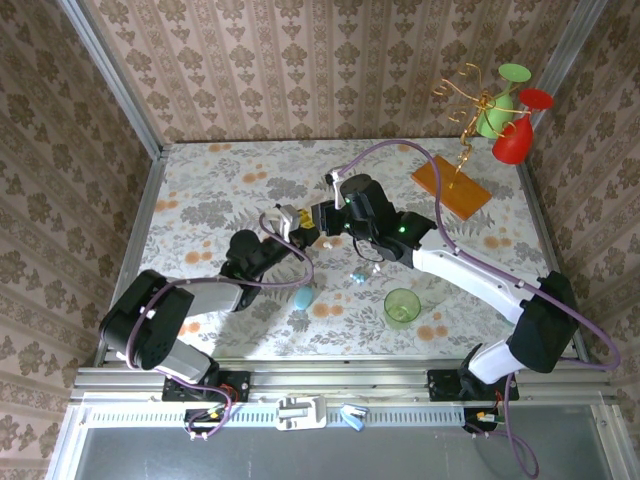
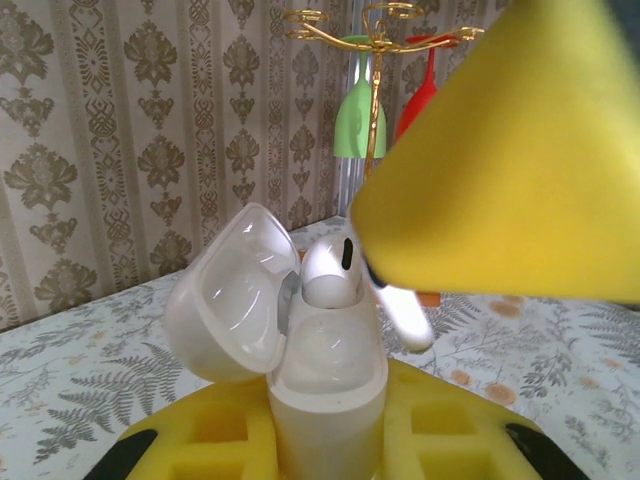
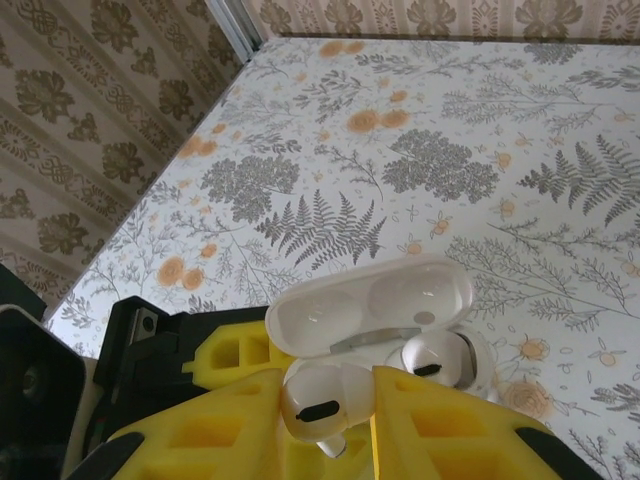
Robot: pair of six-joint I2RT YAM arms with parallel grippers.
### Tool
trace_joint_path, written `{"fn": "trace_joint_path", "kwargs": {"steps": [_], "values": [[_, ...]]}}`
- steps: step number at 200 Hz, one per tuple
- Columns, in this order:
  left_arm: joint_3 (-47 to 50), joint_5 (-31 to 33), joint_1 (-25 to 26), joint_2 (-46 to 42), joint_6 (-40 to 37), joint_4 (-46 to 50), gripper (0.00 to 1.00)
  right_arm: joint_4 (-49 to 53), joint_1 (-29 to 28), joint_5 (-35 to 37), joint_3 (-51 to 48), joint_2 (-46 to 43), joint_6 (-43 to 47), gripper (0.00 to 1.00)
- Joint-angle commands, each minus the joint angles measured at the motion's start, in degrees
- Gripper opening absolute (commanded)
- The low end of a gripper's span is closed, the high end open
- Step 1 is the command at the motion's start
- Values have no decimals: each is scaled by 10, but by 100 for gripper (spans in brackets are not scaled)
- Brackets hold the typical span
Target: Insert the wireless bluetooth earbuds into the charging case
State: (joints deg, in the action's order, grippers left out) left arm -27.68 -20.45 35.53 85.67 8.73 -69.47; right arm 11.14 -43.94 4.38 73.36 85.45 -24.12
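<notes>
1. Over the middle of the floral table (image 1: pixel 200 200), from the top camera, the left gripper (image 1: pixel 291 220) and right gripper (image 1: pixel 322 216) meet tip to tip. The white charging case (image 1: pixel 289 215) in the left one is a small pale patch, and what the right fingers pinch is too small to tell. A pale blue case (image 1: pixel 302 297), a tiny bluish object (image 1: pixel 358 277) and a green cup (image 1: pixel 402 307) lie nearer the bases.
2. At the left wrist, the left gripper's yellow pads clamp the white charging case upright, its base cut off by the frame edge and its lid swung open to the left. A seated earbud (image 2: pixel 330 268), glossy white with a dark vent, sits in one well. Just beside the rim hangs the held earbud (image 2: pixel 400 315), a blurred white stem whose head is hidden behind the right gripper's big, out-of-focus yellow finger.
3. At the right wrist, the right gripper's fingers are drawn narrow on the held earbud. Its white head with a dark oval slot shows, and its stem is partly hidden between them. Behind it the lid's two hollows face the camera, and the seated earbud fills the right-hand well. The case body is mostly hidden.
</notes>
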Motion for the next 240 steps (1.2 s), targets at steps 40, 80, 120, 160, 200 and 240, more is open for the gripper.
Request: {"fn": "trace_joint_path", "kwargs": {"steps": [40,80,120,160,200,240], "values": [[-18,-2,9,-5,43,-32,0,-62,-1,19,-14,-2,-3,25],[-23,-8,9,-15,52,-31,0,-70,0,20,-18,9,-3,24],[-25,-7,9,-21,63,-32,0,-76,1,21,-22,18,-3,24],[-31,-5,9,-30,81,-30,0,-81,1,24,-32,20,-3,24],[-38,5,7,-37,98,-24,0,-91,0,21,-46,17,-8,24],[-45,9,8,-47,99,-3,0,-111,1,9,-67,11,-26,24]]}}
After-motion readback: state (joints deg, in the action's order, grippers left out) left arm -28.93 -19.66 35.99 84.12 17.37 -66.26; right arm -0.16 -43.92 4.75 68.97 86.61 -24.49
